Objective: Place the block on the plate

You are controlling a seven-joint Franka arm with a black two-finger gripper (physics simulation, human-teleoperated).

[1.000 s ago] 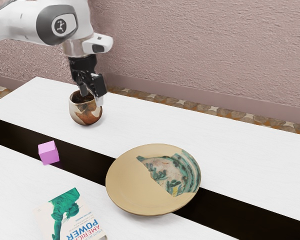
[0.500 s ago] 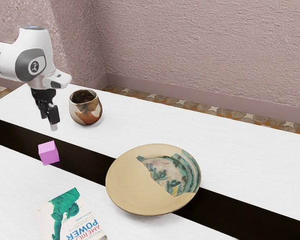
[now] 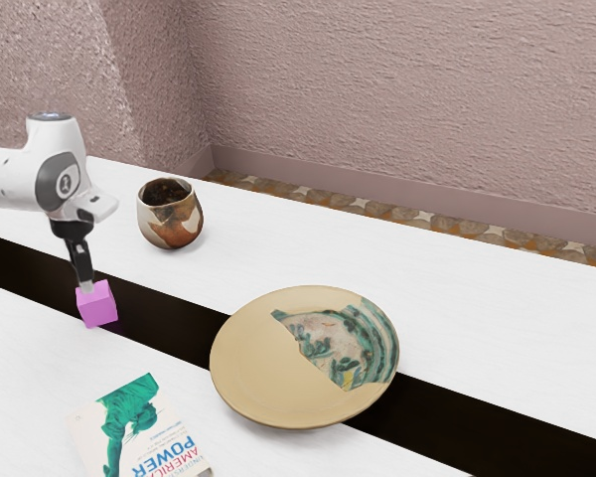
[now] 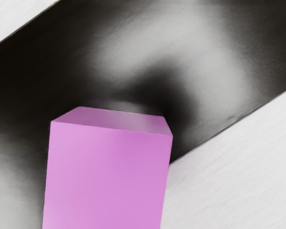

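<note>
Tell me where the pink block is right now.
In the exterior view, the pink block sits toward the left, at the dark stripe across the table, directly below the gripper.

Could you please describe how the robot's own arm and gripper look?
The arm is mostly white with rounded, smooth shapes. Near its end there is a dark grey oval patch carrying a small round white-and-dark emblem. The gripper is black and narrow, with a light grey tip.

Pink block [image 3: 97, 306], tan plate [image 3: 263, 368] with green-patterned section, brown-and-cream pot [image 3: 171, 227], white table [image 3: 278, 246] with black stripe
</note>
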